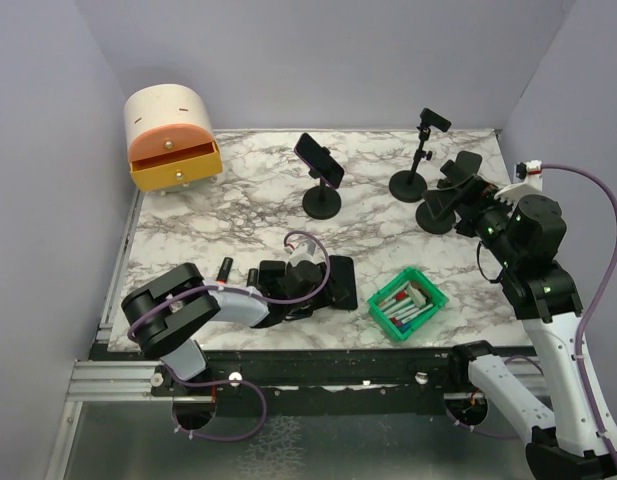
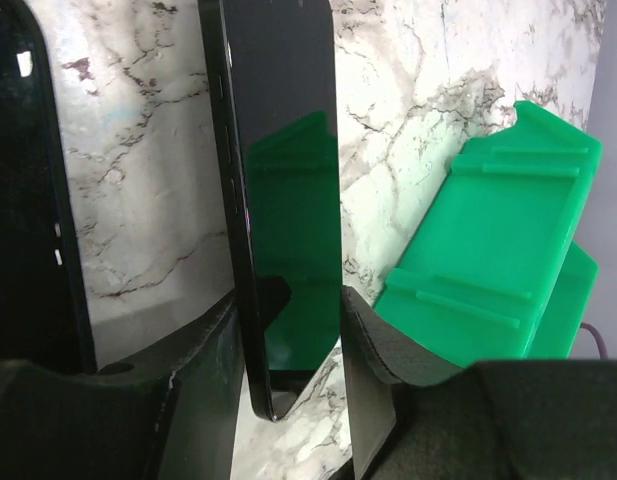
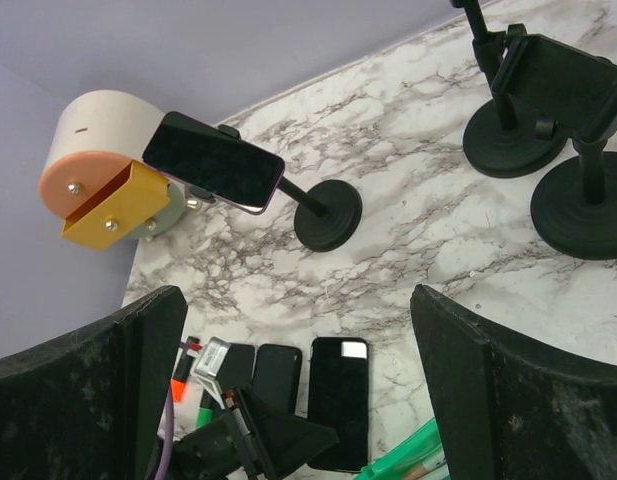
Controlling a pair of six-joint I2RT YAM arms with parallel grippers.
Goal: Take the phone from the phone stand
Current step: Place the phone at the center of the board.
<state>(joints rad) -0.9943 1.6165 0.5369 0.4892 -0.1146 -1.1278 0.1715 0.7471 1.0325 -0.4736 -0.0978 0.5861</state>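
Note:
A dark phone point(image 1: 319, 160) sits clamped in a black phone stand point(image 1: 321, 203) at the back middle of the marble table. It also shows in the right wrist view point(image 3: 213, 163) on its stand point(image 3: 328, 215). My right gripper point(image 1: 475, 200) hangs wide open and empty point(image 3: 298, 390) at the right, well away from that phone. My left gripper point(image 1: 333, 283) lies low at the front. Its open fingers point(image 2: 373, 370) straddle the end of a black phone point(image 2: 283, 200) lying on the table, with a gap at the right finger.
Two empty black stands point(image 1: 408, 185) point(image 1: 438, 212) are at the back right, close to my right gripper. Three phones point(image 3: 338, 400) lie flat at the front. A green bin point(image 1: 408, 305) of markers sits front right. An orange drawer box point(image 1: 171, 140) stands back left.

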